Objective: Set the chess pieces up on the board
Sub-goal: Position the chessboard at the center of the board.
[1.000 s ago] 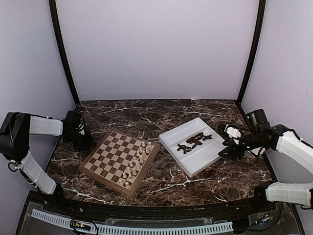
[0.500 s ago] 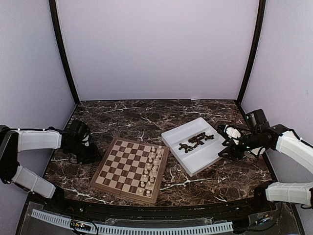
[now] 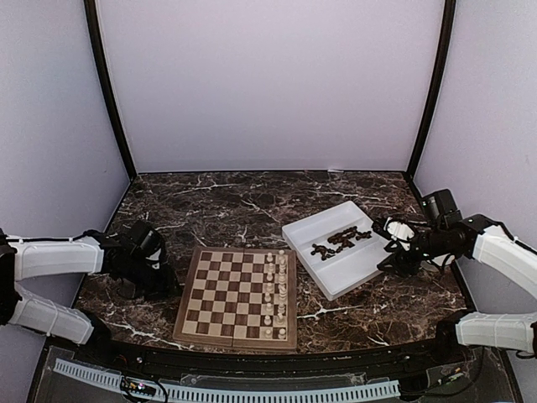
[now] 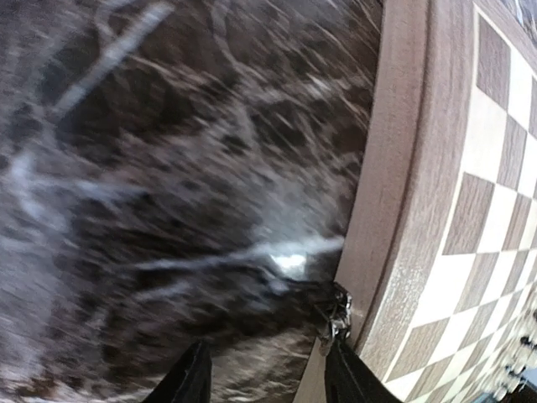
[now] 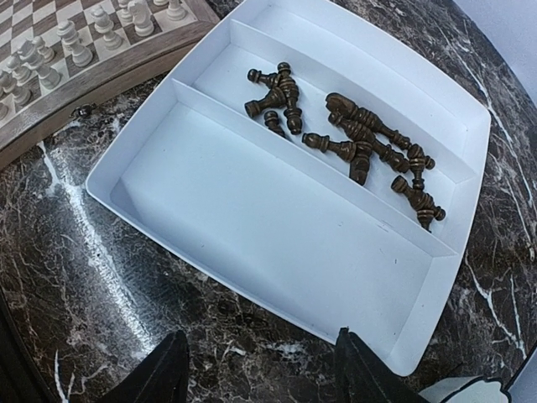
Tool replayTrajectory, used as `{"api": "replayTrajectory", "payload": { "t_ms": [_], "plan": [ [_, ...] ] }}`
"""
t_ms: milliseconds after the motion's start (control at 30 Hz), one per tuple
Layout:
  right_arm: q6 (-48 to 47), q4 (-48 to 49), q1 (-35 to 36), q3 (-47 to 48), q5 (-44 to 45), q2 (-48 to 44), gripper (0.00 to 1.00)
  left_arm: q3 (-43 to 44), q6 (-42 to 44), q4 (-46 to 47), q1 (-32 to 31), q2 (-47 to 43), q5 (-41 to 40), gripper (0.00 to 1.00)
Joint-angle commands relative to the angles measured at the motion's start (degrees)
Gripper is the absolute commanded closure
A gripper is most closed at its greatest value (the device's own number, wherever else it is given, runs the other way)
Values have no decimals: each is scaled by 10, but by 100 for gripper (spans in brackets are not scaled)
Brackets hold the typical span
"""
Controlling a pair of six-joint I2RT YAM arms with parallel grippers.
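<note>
**Worktop** [image 3: 252, 197]: dark veined marble.

**Board** [image 3: 220, 295]: lies flat at front-centre, sides approx. square to the worktop's near edge.

**White tray** [image 3: 357, 267]: R of the board and set at an angle. It touches the board's corner. Three compartments.

**L jaws**: low on the worktop, just beside the board's L frame. Fingertips [image 4: 191, 382] are well apart w/ nothing gripped. Contact w/ the frame: cannot tell.

**R jaws**: at the tray's R side. Fingertips [image 5: 172, 369] are spread wide, holding nothing.

**Cream-white pieces** [image 3: 275, 294]: upright in two files along the board's R side.

**Chess pieces** [image 5: 352, 138]: dark brown, lying on their sides in a loose cluster in the tray's middle compartment.

**Latch** [image 4: 336, 312]: small metal fitting on the board's side wall.
</note>
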Motion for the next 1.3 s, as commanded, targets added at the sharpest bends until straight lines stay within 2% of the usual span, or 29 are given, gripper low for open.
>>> {"api": "replayTrajectory", "payload": {
  "t_ms": [0, 233, 400, 500, 600, 700, 800, 933, 1133, 1267],
  "plan": [
    [-7, 6, 4, -10, 26, 2, 40, 0, -38, -14, -60, 26, 13, 51],
    [-6, 4, 4, -3, 36, 16, 40, 38, -44, -6, -138, 81, 0, 52],
    [3, 5, 4, 15, 32, 31, 40, 71, -27, -52, -146, 72, -51, 51],
    [18, 8, 4, 39, 25, 54, 43, 127, 8, -98, -144, 53, -126, 50],
    [27, 16, 5, 75, 32, 87, 49, 186, 53, -135, -131, 57, -157, 49],
    [27, 27, 8, 108, 42, 127, 54, 257, 131, -110, -121, 73, -179, 47],
    [27, 34, 11, 153, 54, 187, 59, 313, 231, -37, -113, 96, -139, 46],
    [28, 21, 14, 229, 71, 297, 65, 392, 302, 50, -105, 146, -76, 44],
    [25, -5, 17, 343, 85, 437, 71, 517, 340, 62, -72, 258, -4, 45],
    [-9, -41, 25, 407, 71, 501, 69, 518, 353, 93, -53, 290, 41, 45]
  ]
}}
